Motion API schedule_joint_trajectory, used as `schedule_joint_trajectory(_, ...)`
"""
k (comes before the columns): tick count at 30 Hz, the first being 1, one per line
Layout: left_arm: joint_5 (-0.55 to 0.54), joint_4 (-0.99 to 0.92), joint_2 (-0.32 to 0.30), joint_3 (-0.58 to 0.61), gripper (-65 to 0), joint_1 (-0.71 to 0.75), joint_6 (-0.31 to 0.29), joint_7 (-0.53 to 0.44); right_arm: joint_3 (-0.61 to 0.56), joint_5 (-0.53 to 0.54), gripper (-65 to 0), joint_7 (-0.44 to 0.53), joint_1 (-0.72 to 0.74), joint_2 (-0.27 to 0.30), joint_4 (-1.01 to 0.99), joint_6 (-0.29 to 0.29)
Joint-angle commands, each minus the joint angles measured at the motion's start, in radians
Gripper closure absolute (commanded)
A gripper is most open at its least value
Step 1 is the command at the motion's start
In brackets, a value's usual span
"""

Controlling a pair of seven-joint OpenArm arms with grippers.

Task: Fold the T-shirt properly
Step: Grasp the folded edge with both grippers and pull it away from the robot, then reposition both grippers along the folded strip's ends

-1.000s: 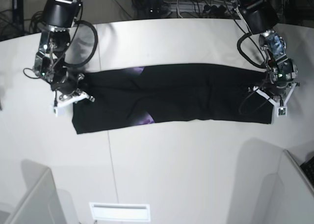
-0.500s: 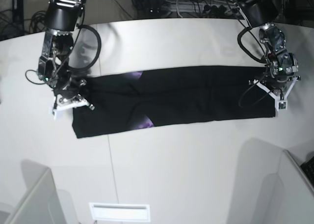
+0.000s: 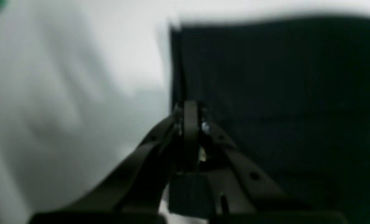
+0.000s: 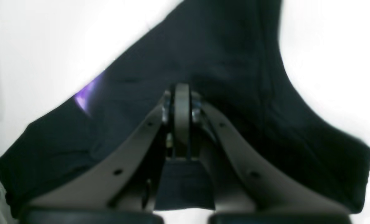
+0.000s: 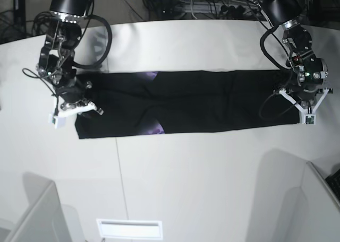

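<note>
Stretching across the white tabletop [image 5: 175, 167] as a long, narrow band, the black T-shirt [image 5: 202, 101] lies folded lengthwise, with bits of purple print [image 5: 155, 128] peeking out near its middle. The right gripper [image 5: 79, 105] sits at one end with its fingers [image 4: 181, 102] shut but empty above the cloth. The left gripper [image 5: 304, 106] is at the opposite end, fingers [image 3: 189, 124] pressed together above the shirt's edge, holding nothing.

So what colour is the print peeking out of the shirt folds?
Purple, on the black shirt; the print shows best in the right wrist view.
</note>
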Motion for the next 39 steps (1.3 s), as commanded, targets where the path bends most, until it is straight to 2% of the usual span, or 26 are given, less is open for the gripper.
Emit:
schedule_joint_trajectory(1, -0.002, 0.055, -0.014, -0.002, 0.0, -0.002, 0.001, -0.018, -0.009, 0.008, 0.0, -0.01, 0.012, 0.009, 0.034, 0.006)
schedule_joint_trajectory(3, -0.019, 0.117, -0.014, -0.003, 0.0, 0.024, 0.001, -0.016, -0.022, 0.008, 0.0, -0.027, 0.004, 0.018, 0.068, 0.006)
schedule_joint_trajectory(5, -0.098, 0.16, -0.017, -0.005, 0.0, 0.07, 0.001, 0.015, -0.032, 0.008, 0.0, -0.025, -0.017, 0.021, 0.09, 0.006)
schedule_joint_trajectory(7, -0.224, 0.172, -0.049, -0.025, 0.0, 0.113, 0.001, 0.036, -0.037, 0.008, 0.0, -0.025, -0.028, 0.021, 0.105, 0.006)
schedule_joint_trajectory(11, -0.534, 0.104, -0.095, -0.158, 0.0, 0.179, 0.001, 0.039, -0.037, 0.008, 0.0, -0.033, -0.031, 0.025, 0.099, 0.006)
schedule_joint_trajectory(13, -0.64, 0.051, -0.124, -0.219, 0.0, 0.202, 0.001, 0.038, -0.037, 0.008, 0.0, -0.033, -0.043, 0.025, 0.1, 0.006)
schedule_joint_trajectory(14, -0.661, 0.026, -0.139, -0.239, -3.8, 0.208, 0.001, 0.038, -0.037, 0.008, 0.0, -0.033, -0.046, 0.025, 0.102, 0.006)
schedule_joint_trajectory(18, -0.683, -0.054, -0.19, -0.249, -41.5, 0.211, -0.003, 0.036, -0.039, 0.008, 0.0, -0.033, -0.049, 0.025, 0.1, 0.006)
schedule_joint_trajectory(20, -0.68, -0.086, -0.195, -0.244, -54.8, 0.204, -0.034, 0.036, -0.039, 0.008, 0.0, -0.033, -0.049, 0.021, 0.1, 0.006)
schedule_joint_trajectory(22, -0.678, -0.124, -0.195, -0.244, -60.9, 0.174, -0.068, 0.036, -0.039, 0.008, 0.0, -0.033, -0.049, 0.019, 0.1, 0.006)
schedule_joint_trajectory(26, -0.677, -0.227, -0.195, -0.241, -57.8, 0.113, -0.086, 0.036, -0.039, 0.008, 0.0, -0.033, -0.051, 0.018, 0.102, 0.006)
schedule_joint_trajectory(29, -0.677, -0.295, -0.204, -0.166, -55.6, 0.073, -0.088, 0.03, -0.039, 0.008, 0.0, -0.033, -0.065, 0.018, 0.103, 0.006)
schedule_joint_trajectory(35, -0.677, -0.404, -0.208, 0.012, -55.6, 0.067, -0.081, -0.131, -0.039, 0.008, 0.0, -0.033, -0.077, 0.016, 0.105, 0.006)
schedule_joint_trajectory(39, -0.677, -0.471, -0.208, 0.034, -55.5, 0.065, -0.081, -0.137, -0.039, 0.008, 0.0, -0.033, -0.086, 0.018, 0.12, 0.006)
